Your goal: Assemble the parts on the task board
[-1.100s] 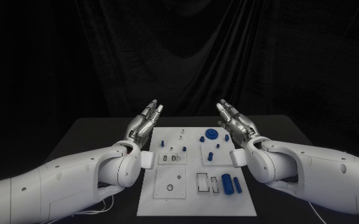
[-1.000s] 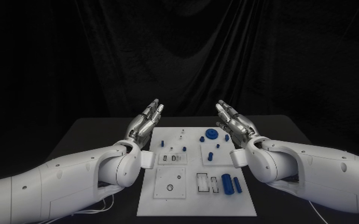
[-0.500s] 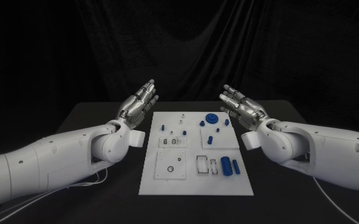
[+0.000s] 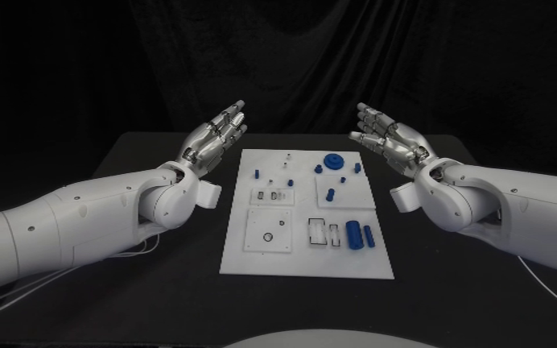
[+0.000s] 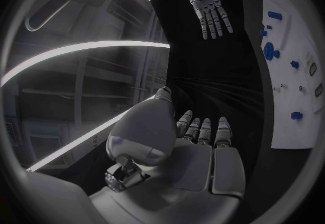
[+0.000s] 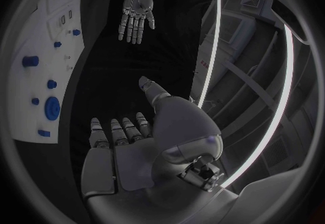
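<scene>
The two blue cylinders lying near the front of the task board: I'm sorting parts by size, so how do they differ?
The thick blue cylinder is stouter than the slim blue cylinder, which looks narrower. The thick one lies nearer the board's middle; the slim one lies closer to the task board's edge on the right hand's side. Both are blue, lie flat and parallel, and neither hand touches them.

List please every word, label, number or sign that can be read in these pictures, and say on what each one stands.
There is no readable text.
The task board bears only dark outlines and small marks, too small to read as words or numbers.
The blue parts show no lettering.
The left hand and the right hand show no label or brand.
</scene>
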